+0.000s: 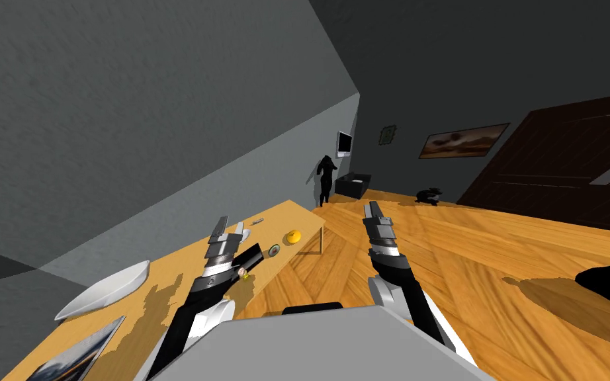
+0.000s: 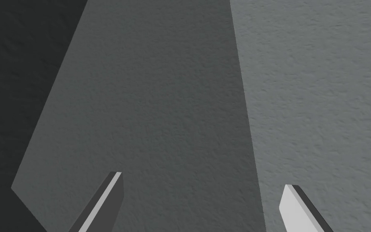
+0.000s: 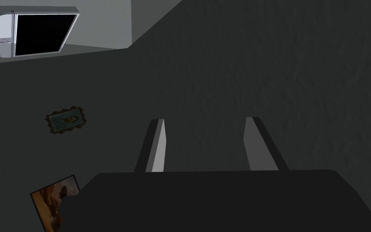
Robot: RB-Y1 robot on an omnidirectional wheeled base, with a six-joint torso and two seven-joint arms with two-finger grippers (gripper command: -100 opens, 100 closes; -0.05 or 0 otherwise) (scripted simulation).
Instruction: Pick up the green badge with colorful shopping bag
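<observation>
Green badge [image 1: 274, 250] lies on the table [image 1: 178, 261] near its far end, beside a yellow object [image 1: 292, 236] and just right of the left forearm. Left gripper [image 1: 229, 225] is over the table, jaws wide, nothing between them. Right gripper [image 1: 371, 208] is over the floor [image 1: 495, 245], its 2 fingers also apart and empty

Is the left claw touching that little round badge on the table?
Apart. In the head view, bare tabletop shows between the open left claw and the badge.
</observation>
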